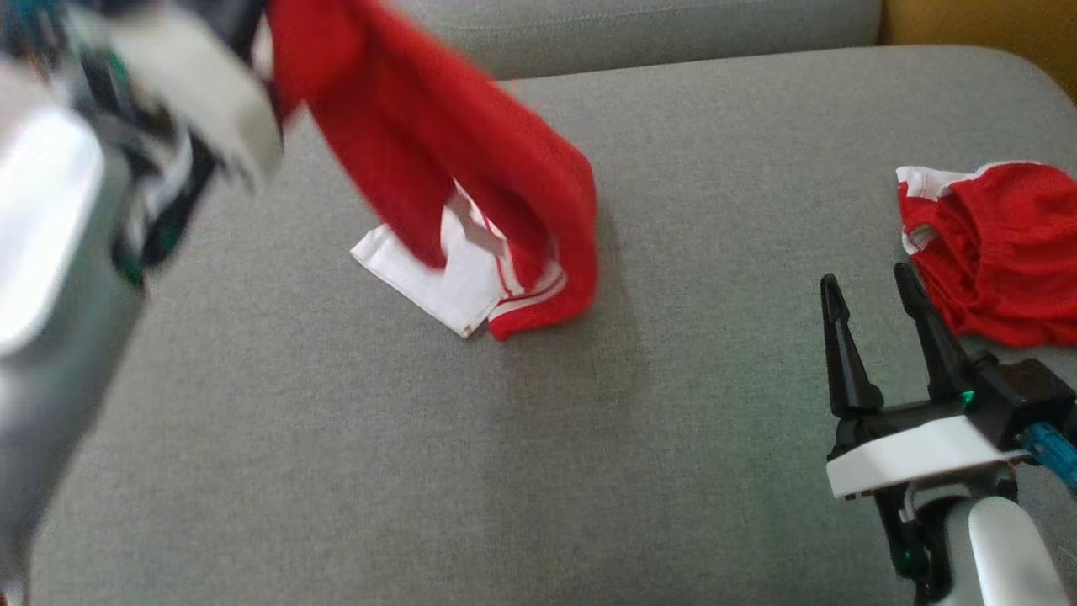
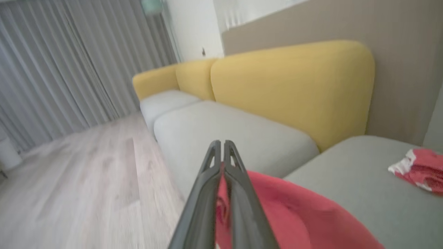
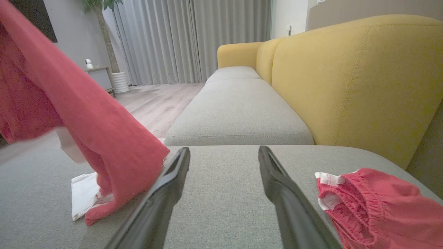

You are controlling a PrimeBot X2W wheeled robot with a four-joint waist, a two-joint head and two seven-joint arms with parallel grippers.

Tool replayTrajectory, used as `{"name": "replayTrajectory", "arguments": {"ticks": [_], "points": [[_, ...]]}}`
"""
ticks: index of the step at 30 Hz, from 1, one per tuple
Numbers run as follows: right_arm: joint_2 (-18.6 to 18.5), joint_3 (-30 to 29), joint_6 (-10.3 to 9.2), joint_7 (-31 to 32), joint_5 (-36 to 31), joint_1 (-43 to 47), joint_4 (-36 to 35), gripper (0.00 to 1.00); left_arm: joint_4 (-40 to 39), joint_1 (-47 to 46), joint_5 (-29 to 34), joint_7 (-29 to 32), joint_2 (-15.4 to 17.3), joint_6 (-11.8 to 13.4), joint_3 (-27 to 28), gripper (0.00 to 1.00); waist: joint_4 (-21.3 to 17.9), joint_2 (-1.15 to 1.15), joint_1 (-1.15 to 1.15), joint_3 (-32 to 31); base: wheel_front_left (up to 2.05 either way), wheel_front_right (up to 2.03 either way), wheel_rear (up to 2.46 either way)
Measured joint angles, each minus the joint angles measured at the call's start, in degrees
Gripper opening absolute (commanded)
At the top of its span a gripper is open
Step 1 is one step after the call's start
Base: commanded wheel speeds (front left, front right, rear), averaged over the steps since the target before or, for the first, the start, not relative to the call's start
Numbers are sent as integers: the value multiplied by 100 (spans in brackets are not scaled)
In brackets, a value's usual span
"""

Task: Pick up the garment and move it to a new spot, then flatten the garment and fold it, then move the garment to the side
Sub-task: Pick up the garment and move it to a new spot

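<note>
I see left gripper [image 2: 222, 148] clenched on red garment [image 1: 437, 143]; long axis slants down, white hem end touching grey cushion [image 1: 336, 438] centre. Right gripper [image 1: 867, 282] released.

- Soft, even indoor light; faint shadow on the grey cushion [image 1: 623, 337] just beside the red garment [image 1: 437, 143].
- Garment and left arm [image 1: 126, 168] motion-blurred.
- Left wrist view smeared overall.

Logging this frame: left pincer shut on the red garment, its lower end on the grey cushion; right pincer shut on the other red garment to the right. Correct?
Not quite. The right pincer stands open and holds nothing; the other red garment lies beside it on the grey cushion, as the right wrist view shows. The left pincer is shut on the red garment, as stated.
</note>
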Motion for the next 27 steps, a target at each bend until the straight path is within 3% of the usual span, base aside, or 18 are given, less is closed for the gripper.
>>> {"name": "replayTrajectory", "arguments": {"ticks": [6,14,15,16,17,27], "points": [[1,-5,0,0,10,-7,-1,100,564,1474,-298,-357,99,314,14,0,-60,0,0,241,0,0,0],[1,-22,0,2,-38,-31,-11,100,1396,2103,-665,-810,57,494,220,0,-80,0,0,499,0,0,0],[1,-22,0,2,-38,-32,-11,100,1428,2125,-688,-862,46,512,242,36,-70,0,0,504,0,0,0],[1,-21,0,3,-38,-34,-11,100,1466,2136,-700,-898,37,528,269,94,-59,0,0,504,0,0,0],[1,-20,0,4,-38,-36,-9,100,1504,2137,-727,-936,34,528,308,100,-49,0,0,500,0,0,0],[1,-65,0,30,-51,-57,77,100,1429,2136,-844,-1217,45,526,505,100,109,0,-1,288,0,0,0]]}}
